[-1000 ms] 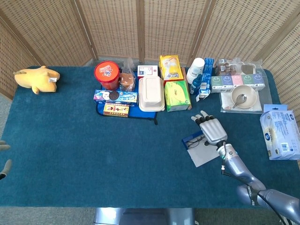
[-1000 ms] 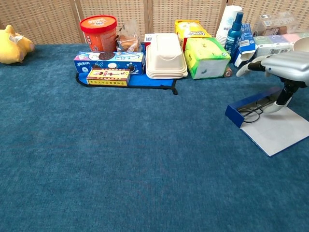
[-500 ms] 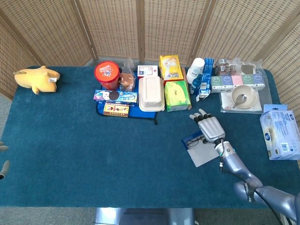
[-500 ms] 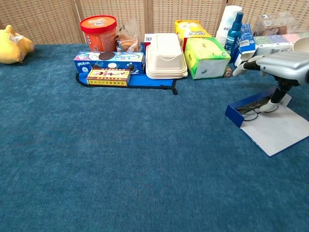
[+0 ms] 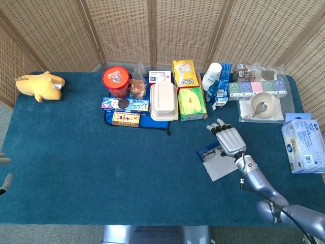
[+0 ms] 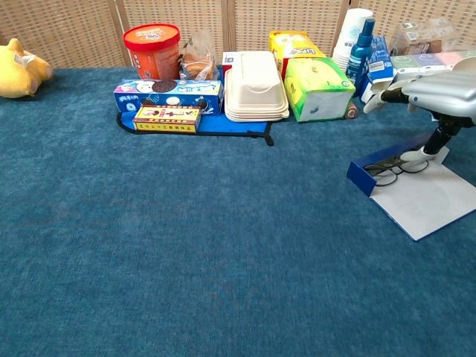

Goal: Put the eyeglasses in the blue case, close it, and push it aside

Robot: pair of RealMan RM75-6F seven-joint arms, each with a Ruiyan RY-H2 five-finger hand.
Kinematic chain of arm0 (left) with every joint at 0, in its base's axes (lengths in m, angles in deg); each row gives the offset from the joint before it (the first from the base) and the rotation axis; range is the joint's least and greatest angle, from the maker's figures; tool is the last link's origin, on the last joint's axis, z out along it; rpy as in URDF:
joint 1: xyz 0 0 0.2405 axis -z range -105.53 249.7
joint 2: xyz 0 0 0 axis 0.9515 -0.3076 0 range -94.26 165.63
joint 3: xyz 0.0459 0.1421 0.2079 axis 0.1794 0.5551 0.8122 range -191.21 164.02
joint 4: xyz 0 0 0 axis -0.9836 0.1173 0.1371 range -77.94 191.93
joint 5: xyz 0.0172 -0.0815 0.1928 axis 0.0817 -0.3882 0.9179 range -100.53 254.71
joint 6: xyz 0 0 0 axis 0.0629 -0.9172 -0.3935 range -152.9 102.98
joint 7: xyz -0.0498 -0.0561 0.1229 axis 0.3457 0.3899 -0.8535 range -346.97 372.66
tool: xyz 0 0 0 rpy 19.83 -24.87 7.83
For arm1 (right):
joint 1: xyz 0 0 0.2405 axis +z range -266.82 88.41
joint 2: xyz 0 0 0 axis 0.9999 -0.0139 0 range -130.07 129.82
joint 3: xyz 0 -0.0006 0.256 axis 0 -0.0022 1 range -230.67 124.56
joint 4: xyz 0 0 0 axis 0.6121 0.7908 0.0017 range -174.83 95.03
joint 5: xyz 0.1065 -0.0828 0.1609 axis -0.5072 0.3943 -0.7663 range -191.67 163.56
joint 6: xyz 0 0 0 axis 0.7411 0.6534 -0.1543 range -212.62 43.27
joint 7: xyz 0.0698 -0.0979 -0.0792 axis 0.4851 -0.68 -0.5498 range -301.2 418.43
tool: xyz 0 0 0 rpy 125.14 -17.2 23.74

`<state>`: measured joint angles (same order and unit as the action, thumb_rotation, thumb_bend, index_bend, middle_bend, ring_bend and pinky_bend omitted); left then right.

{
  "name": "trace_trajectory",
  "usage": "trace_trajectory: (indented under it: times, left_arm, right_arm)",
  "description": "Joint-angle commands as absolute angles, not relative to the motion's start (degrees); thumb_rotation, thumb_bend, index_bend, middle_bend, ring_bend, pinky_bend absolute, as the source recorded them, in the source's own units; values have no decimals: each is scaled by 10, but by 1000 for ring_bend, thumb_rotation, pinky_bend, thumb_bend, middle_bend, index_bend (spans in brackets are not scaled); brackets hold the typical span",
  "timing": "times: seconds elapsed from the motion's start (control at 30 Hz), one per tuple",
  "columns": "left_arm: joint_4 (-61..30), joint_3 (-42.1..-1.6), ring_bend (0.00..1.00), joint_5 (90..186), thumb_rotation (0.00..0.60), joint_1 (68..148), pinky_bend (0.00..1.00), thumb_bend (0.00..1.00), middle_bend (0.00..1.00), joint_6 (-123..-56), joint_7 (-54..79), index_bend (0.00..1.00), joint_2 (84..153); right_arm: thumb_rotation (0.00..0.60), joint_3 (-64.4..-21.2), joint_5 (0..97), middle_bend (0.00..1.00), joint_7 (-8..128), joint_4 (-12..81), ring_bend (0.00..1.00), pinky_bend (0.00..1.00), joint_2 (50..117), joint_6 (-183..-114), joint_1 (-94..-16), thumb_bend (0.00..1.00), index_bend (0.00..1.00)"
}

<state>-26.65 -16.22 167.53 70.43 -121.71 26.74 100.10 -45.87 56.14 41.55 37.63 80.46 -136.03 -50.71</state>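
Table w/ blue cloth. Right hand hovers over open blue case, glasses in it, just below-left of hand. Beyond hand: green box, yellow box, spray bottle. Right of hand: bowl w/ spoon, wipes pack. Left, farther back: white clamshell box, red tub, cookie boxes. Far left: yellow plush toy.
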Motion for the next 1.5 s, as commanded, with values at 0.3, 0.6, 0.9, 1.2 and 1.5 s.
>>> trace_trajectory:
  times: [0.3,0.6,0.9,1.2,1.5]
  left_arm:
    - [-255,-160,298,1679,600,708,237,339,307,-1213,277,361,1007]
    - [-253,-159,298,1681,600,712,237,340,306,-1207,278,360,1010]
    - [-258,-159,298,1683,600,715,237,340,303,-1205,270,359,1011]
    - [-267,-158,298,1688,600,719,237,340,303,-1204,260,359,1008]
    - [-270,-158,298,1691,600,724,237,340,303,-1201,257,358,1009]
  right_arm:
    - [600,-450,497,222,366,472,120,255,737,-1306,-478,578,245]
    - [600,-453,458,248,353,477,136,250,736,-1286,-459,563,288]
    - [600,-462,424,271,333,456,150,251,742,-1262,-438,561,320]
    - [600,-485,372,301,308,432,177,251,745,-1246,-421,570,359]
    - [600,-506,351,329,288,471,201,251,728,-1279,-427,573,392]
